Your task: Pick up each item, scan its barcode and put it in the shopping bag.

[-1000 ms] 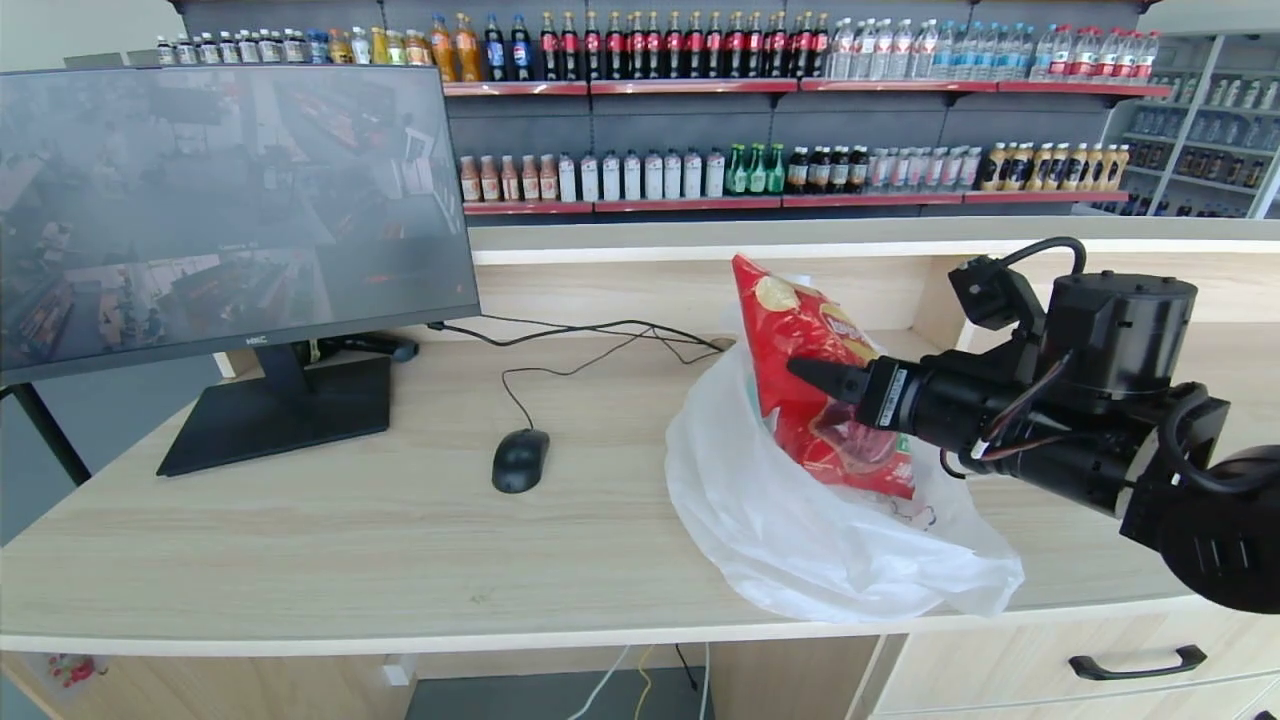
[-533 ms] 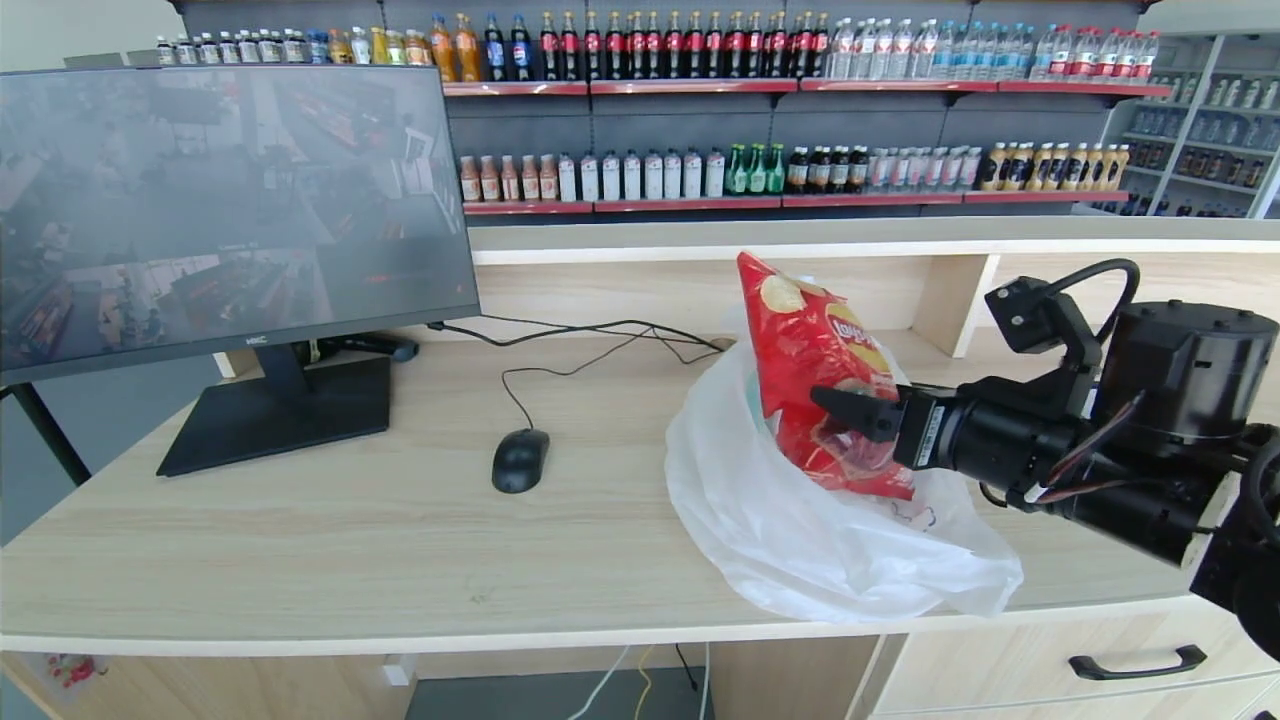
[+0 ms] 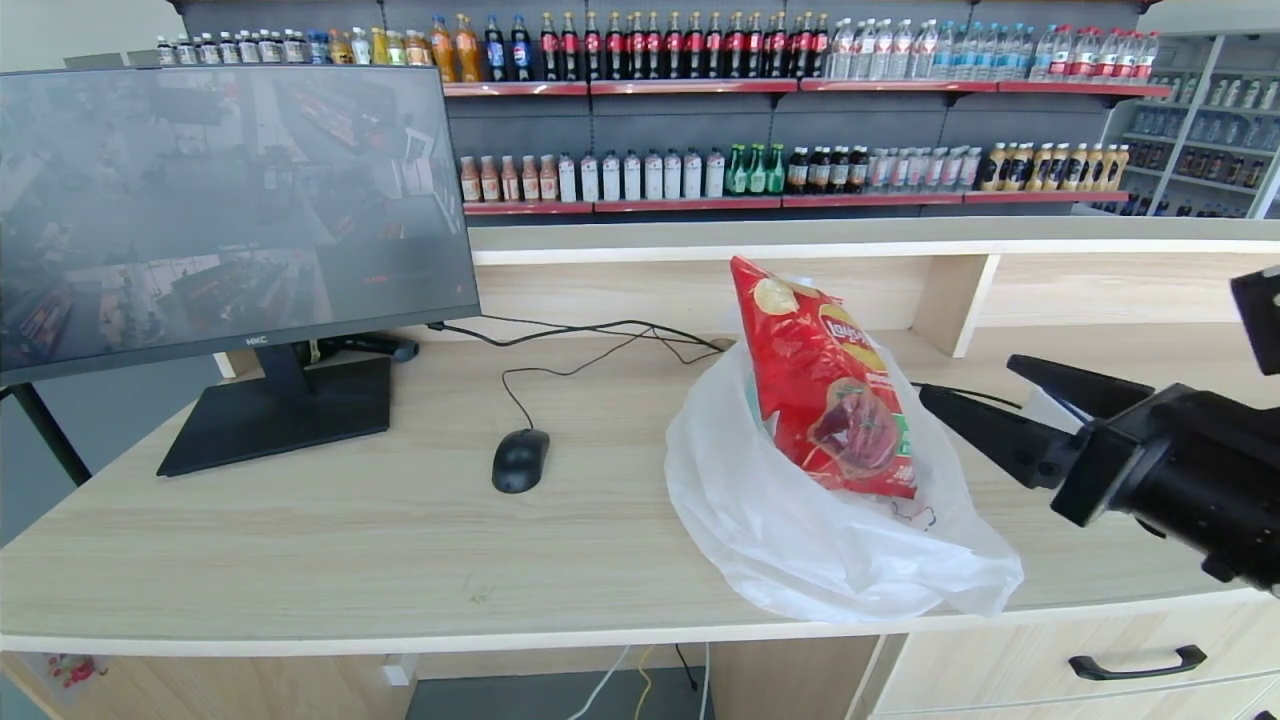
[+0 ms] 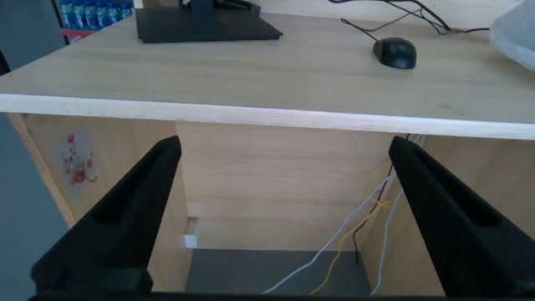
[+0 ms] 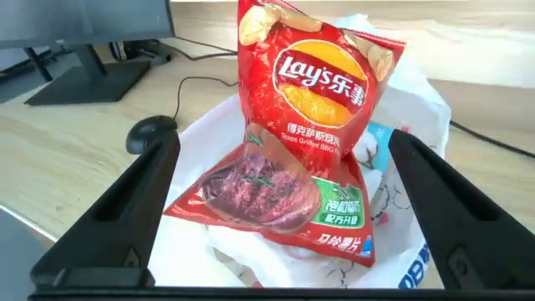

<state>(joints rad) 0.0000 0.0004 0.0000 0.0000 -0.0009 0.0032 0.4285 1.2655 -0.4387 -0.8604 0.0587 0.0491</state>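
The red chip bag (image 3: 825,385) stands tilted in the mouth of the white shopping bag (image 3: 800,540) on the surface (image 3: 350,540). Just right of the shopping bag, the right end effector (image 3: 968,378) is spread wide and empty. The left end effector (image 4: 284,144), also spread, is well apart from the shopping bag.

The desk (image 3: 300,550) gives open passage between the mouse (image 3: 520,459) and the shopping bag (image 3: 790,545). The chip bag (image 3: 825,400) stands in the bag's mouth, and the monitor (image 3: 230,210) blocks the left.
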